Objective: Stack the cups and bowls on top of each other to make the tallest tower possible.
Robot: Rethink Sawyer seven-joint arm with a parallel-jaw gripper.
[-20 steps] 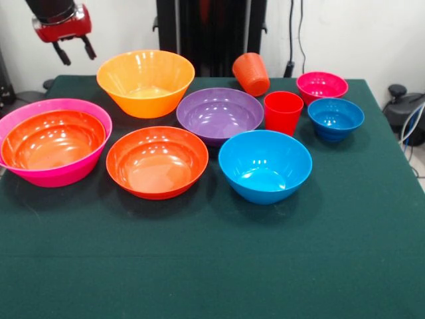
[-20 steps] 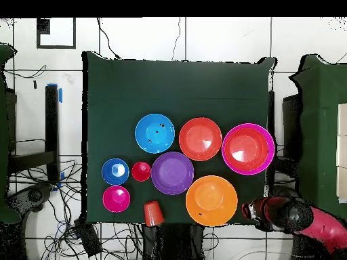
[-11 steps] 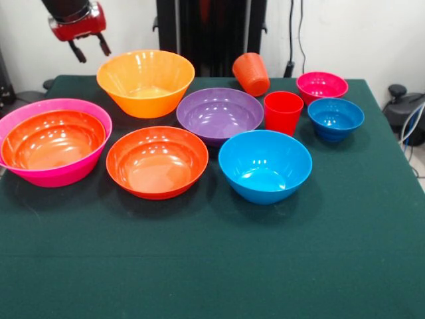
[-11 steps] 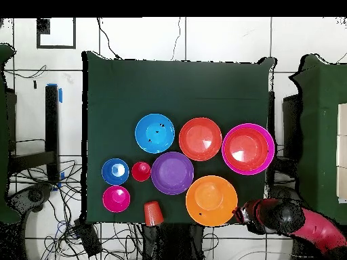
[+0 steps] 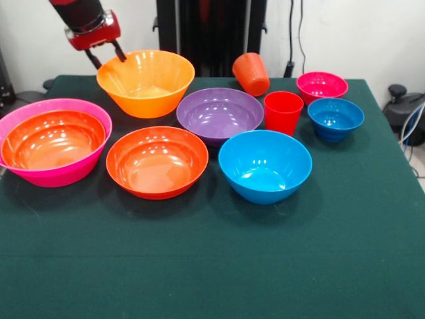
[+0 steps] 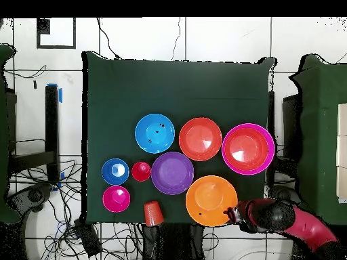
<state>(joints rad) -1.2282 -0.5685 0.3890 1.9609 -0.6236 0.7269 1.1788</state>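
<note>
My gripper (image 5: 106,57) is open at the left rim of the big yellow-orange bowl (image 5: 146,83); one finger (image 5: 121,52) is level with the rim. In the overhead view the gripper (image 6: 234,215) is at the right edge of that bowl (image 6: 211,200). The big pink bowl (image 5: 30,109) holds a shallow red-orange bowl (image 5: 53,138). A second red-orange bowl (image 5: 157,161), a purple bowl (image 5: 220,114) and a medium blue bowl (image 5: 265,166) stand apart. The red cup (image 5: 283,111) is upright. The orange cup (image 5: 251,73) lies tilted at the far edge.
A small magenta bowl (image 5: 321,86) and a small blue bowl (image 5: 335,118) stand at the right. The green tablecloth (image 5: 212,266) lies bare toward the front. A black column (image 5: 211,30) rises behind the table, and cables (image 6: 61,230) lie on the floor.
The gripper has swung right in the front view, from beyond the table's left corner to the yellow-orange bowl's rim. The bowls and cups have not moved.
</note>
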